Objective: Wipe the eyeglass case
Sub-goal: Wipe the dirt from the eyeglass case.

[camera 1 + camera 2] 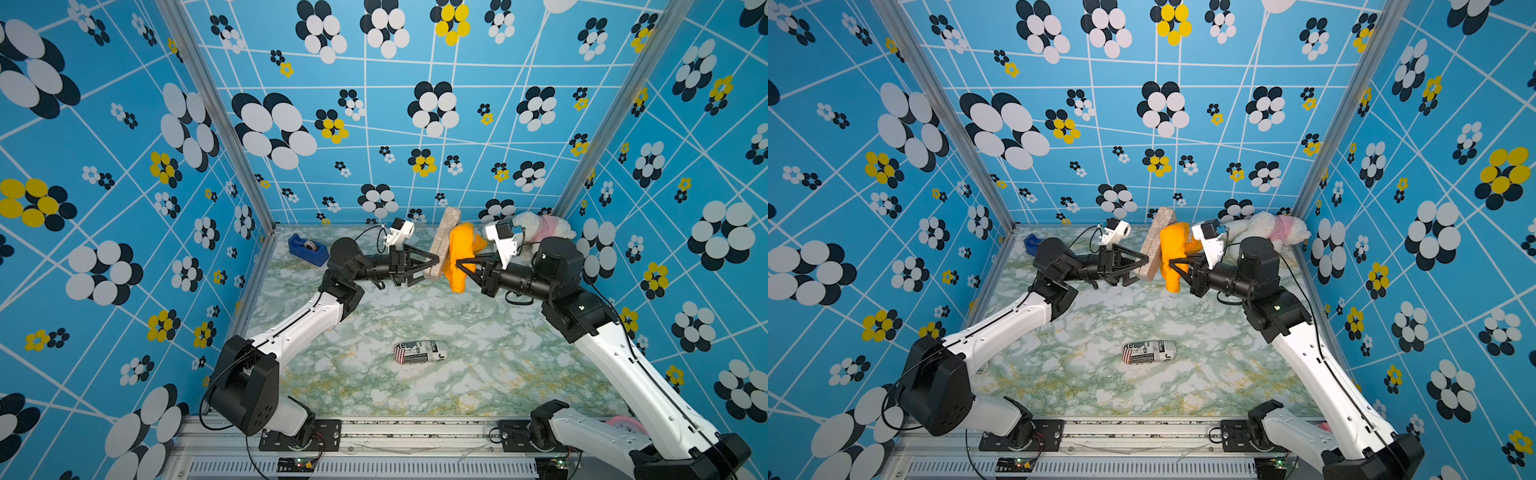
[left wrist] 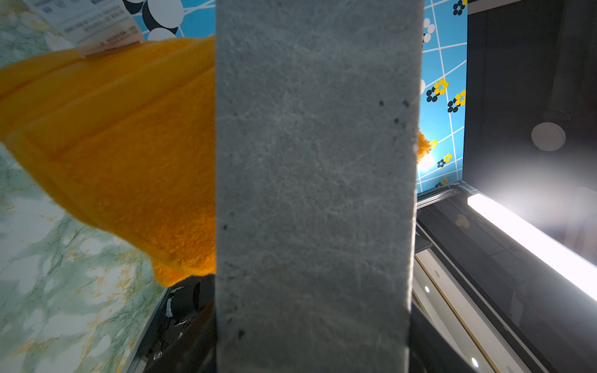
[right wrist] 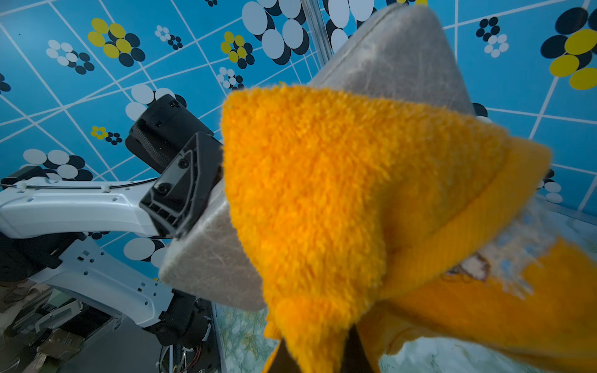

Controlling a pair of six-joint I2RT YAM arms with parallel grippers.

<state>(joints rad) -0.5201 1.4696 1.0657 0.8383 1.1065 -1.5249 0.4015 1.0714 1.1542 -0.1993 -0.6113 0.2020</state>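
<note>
The newspaper-print case, low in the middle of both top views, carries bold black letter fragments: "Re" at its left end, "in" and "ex" near the middle, and a "J" at its right end. A white tag at the upper left of the left wrist view bears print too blurred to read.

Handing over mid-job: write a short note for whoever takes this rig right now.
Left gripper: shut on the grey felt case, held upright above the table.
Right gripper: shut on the orange cloth, pressed against that case.
Done: both lifted, cloth in contact.
Left: wiping extent unclear; finish, then set both down.
A newsprint case lies untouched on the table.
</note>
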